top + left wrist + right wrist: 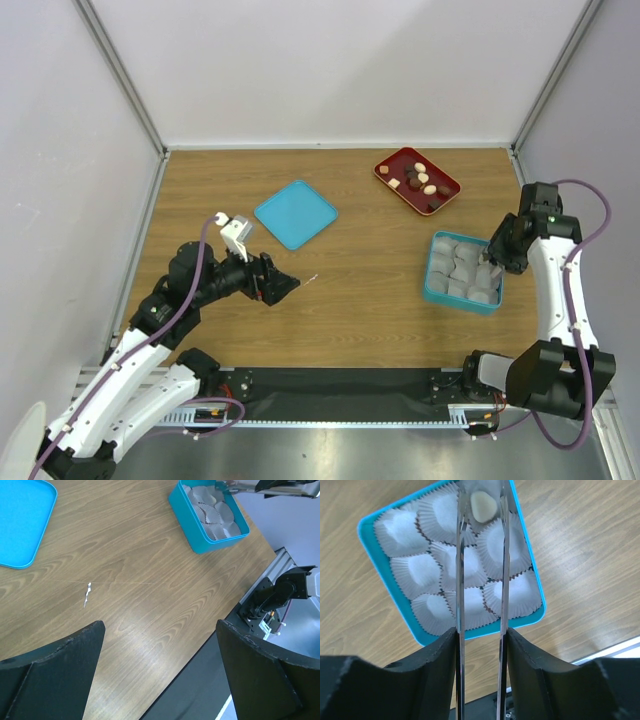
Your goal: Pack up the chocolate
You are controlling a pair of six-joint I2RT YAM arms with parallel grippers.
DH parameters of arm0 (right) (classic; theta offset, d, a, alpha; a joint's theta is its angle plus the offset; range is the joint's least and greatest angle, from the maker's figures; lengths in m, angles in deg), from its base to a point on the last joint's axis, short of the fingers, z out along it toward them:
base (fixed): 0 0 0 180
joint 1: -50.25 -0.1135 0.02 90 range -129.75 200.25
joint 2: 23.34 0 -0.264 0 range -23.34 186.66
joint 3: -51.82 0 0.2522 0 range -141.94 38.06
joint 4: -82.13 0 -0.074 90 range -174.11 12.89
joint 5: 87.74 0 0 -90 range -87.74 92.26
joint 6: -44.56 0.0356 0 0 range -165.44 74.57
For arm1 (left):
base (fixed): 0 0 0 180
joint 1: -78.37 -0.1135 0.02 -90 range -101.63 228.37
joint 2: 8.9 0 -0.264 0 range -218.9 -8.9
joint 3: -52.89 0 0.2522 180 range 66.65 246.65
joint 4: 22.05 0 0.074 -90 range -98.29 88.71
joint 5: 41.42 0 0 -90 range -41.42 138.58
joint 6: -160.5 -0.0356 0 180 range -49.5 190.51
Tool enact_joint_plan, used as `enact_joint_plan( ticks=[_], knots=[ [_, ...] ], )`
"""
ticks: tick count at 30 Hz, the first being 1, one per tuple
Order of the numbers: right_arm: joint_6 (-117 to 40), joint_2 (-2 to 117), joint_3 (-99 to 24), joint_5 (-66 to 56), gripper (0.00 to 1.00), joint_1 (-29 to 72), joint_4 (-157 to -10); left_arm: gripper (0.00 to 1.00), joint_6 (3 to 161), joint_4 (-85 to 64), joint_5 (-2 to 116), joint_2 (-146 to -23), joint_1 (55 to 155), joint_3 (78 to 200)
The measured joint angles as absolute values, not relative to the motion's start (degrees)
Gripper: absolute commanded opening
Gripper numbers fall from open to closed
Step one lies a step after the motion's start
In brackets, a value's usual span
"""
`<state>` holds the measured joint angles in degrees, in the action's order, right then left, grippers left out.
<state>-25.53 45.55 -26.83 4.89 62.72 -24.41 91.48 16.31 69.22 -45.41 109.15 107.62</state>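
Note:
Several chocolates (420, 178), dark brown, tan and cream-white, lie in the dark red tray (443, 192) at the back right. The teal box (432, 270) holds white paper cups; it also shows in the left wrist view (182, 510) and the right wrist view (370, 535). My right gripper (489, 264) (482, 487) has long thin metal blades part open above a cream-white chocolate (483, 506) that sits in a corner cup of the box. My left gripper (286, 287) (160, 627) is open and empty above bare table left of centre.
A flat teal lid (295, 213) (20, 520) lies at the back centre-left. A small white scrap (87, 594) lies on the wood near the left gripper. The table's near edge and black rail (260, 610) are close to the left gripper.

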Motion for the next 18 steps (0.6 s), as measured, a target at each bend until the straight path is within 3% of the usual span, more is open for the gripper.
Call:
enact_joint_plan(
  ticks=[10,18],
  knots=[
    [-24.5,51.4,-47.0,5.1,0.46,52.6,-25.0,1.0,91.5,16.6,67.4,-45.0,109.2,107.6],
    [-27.2,72.2,-55.3,9.5,0.47,38.6,-34.2,1.0,91.4,17.3,65.5,-45.3,109.2,107.6]
  ],
)
